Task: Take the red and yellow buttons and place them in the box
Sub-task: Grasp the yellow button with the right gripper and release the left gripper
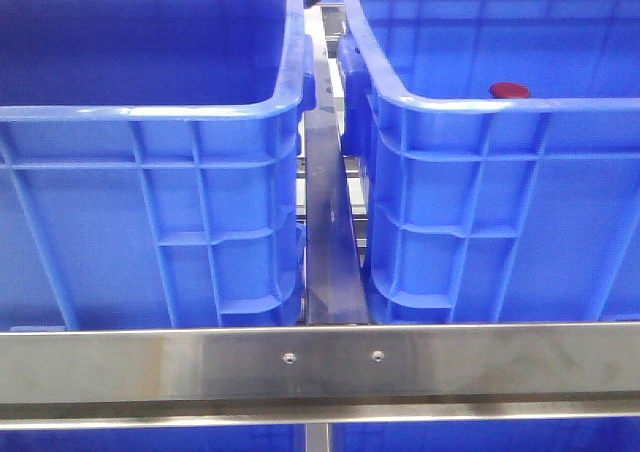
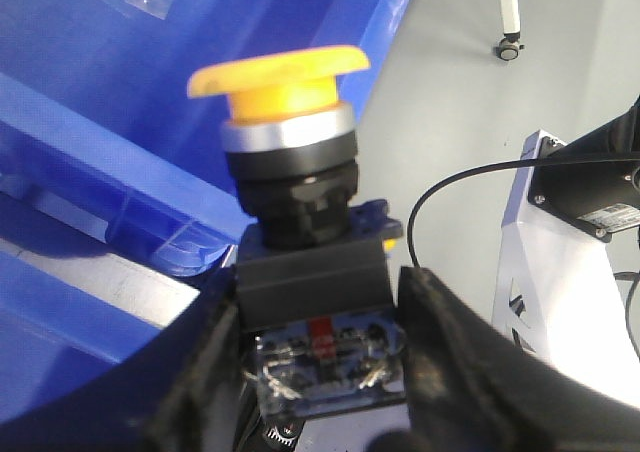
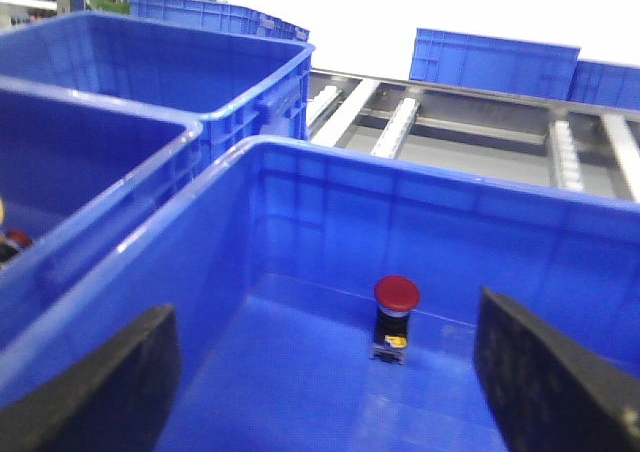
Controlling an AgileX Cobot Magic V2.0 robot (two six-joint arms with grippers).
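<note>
Two buttons show. The yellow button (image 2: 277, 77) is clamped at its black base between the left gripper's (image 2: 315, 302) fingers, cap upward, above the rim of a blue crate (image 2: 150, 122); which crate this is, I cannot tell. The red button (image 3: 396, 294) stands upright on the floor of the box (image 3: 330, 187), directly ahead of the right gripper (image 3: 325, 392), whose fingers are wide apart. In the front view only its cap (image 1: 509, 90) shows over the box rim.

Bright, even overhead lighting; the blue crates (image 1: 150, 202) are strongly saturated and the steel rail (image 1: 320, 362) shows soft glare. In the right wrist view the background is overexposed white, and the near fingers (image 3: 95, 392) are blurred. The left wrist view renders the yellow button (image 2: 280, 77) soft, its surroundings sharper.
</note>
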